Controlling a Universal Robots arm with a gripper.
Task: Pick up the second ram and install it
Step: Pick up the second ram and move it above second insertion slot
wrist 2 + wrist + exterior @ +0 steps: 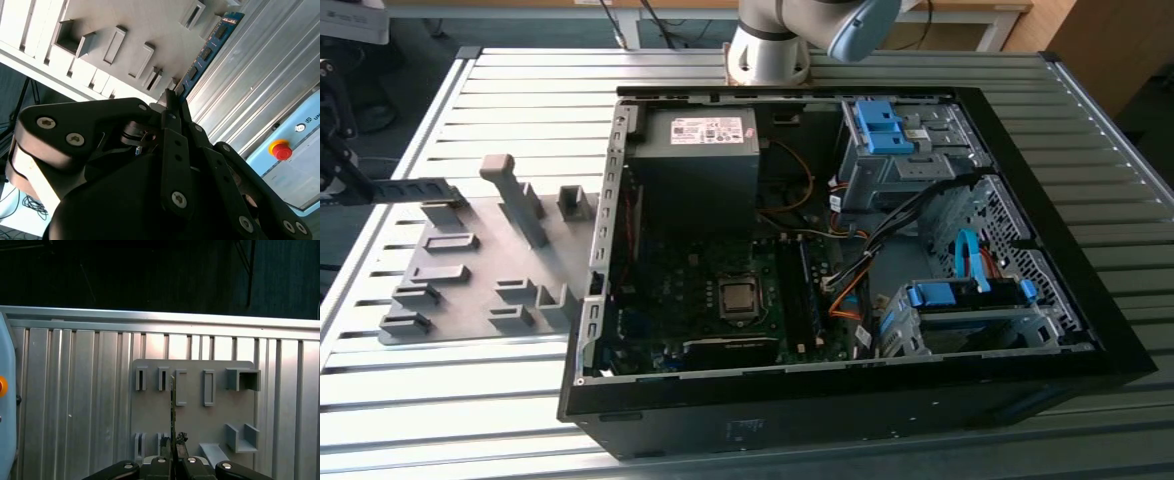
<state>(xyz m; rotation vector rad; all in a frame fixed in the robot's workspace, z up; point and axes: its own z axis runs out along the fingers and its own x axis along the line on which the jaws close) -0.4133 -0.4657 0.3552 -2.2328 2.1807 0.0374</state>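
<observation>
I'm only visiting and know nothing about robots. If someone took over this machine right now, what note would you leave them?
The gripper is shut on the second ram, gripping one end.
The ram is by the grey holder plate on the slatted table and appears clear of the plate's slots. It is away from the open computer case.
Done: the ram is in the grip.
Left: it is not yet installed in the computer.
</observation>
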